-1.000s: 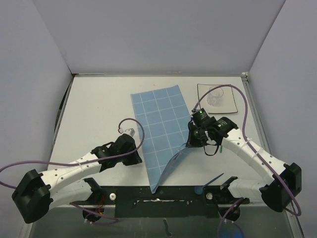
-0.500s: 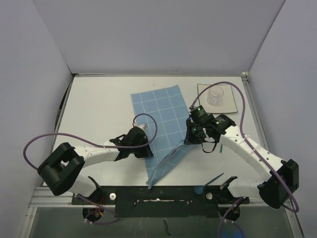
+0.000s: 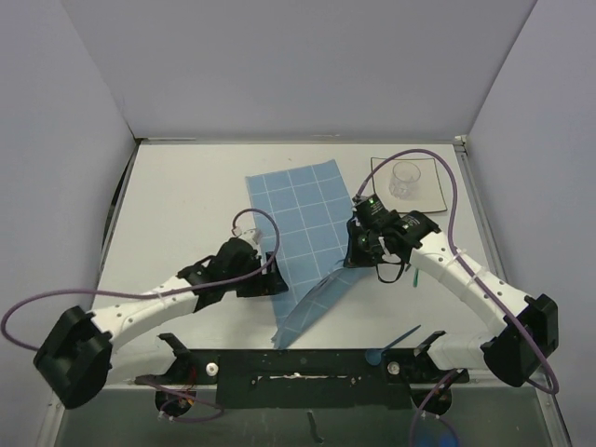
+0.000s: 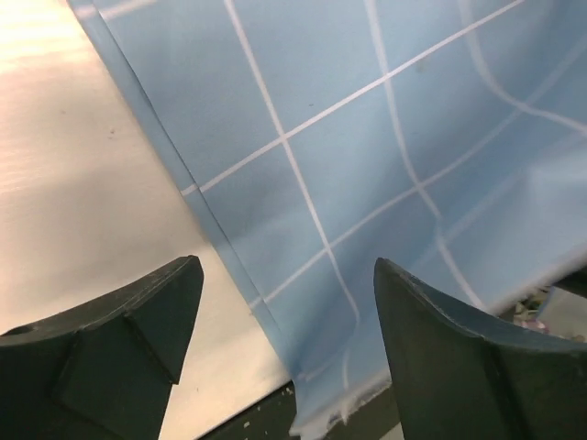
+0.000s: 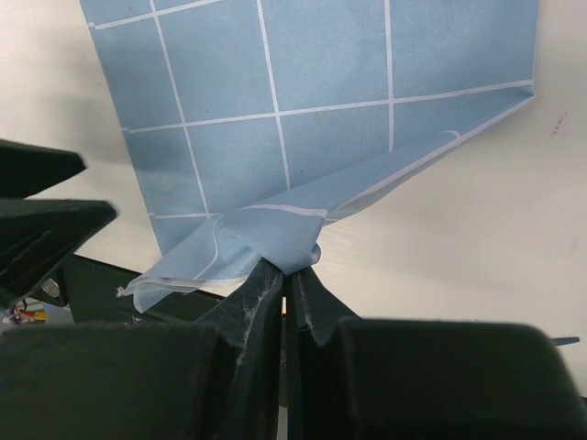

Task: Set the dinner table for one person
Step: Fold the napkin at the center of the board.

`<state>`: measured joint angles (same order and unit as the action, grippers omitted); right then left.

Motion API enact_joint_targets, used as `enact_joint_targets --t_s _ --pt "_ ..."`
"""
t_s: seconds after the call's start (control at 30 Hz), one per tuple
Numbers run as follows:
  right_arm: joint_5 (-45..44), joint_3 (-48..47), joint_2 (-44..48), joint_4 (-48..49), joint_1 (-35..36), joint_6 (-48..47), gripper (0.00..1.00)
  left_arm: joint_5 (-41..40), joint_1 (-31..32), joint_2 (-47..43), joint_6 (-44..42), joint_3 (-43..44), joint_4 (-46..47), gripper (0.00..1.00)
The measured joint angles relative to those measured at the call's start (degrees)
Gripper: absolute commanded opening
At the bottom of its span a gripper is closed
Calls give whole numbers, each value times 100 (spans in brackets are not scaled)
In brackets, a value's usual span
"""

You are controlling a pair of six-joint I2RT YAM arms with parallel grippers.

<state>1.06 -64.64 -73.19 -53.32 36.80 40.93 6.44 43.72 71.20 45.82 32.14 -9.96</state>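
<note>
White table (image 3: pixel 186 205) lies flat beneath both claws, bearing the blue mat (image 3: pixel 298 209). Right claw (image 5: pixel 292 275), pressed together, pinches the mat's folded right edge, lifted off the table. Left claw (image 4: pixel 286 275) hangs spread above the mat's left edge, half over mat, half over bare table.

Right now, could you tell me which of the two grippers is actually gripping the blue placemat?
The right gripper: its jaws are pinched shut on a raised fold of the placemat. The left gripper stands open over the mat's edge.
</note>
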Motion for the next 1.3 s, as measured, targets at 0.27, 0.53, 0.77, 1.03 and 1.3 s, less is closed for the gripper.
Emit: enact_joint_targets --t_s 0.27,0.53,0.77,1.03,1.3 --pt "9 81 -35 79 -7 0 0 229 -343 -1895 -138 20 -824 72" --pt "17 181 -55 144 -7 2 0 769 -317 -2542 280 -876 -839 65" --pt "15 256 -42 157 -7 17 0 1421 -184 -3635 577 -1644 -789 65" --pt "17 387 -42 203 -7 109 0 2092 -96 -3407 756 -2114 -144 65" --pt "22 387 -42 229 -7 146 0 2144 -66 -1897 352 -2002 264 66"
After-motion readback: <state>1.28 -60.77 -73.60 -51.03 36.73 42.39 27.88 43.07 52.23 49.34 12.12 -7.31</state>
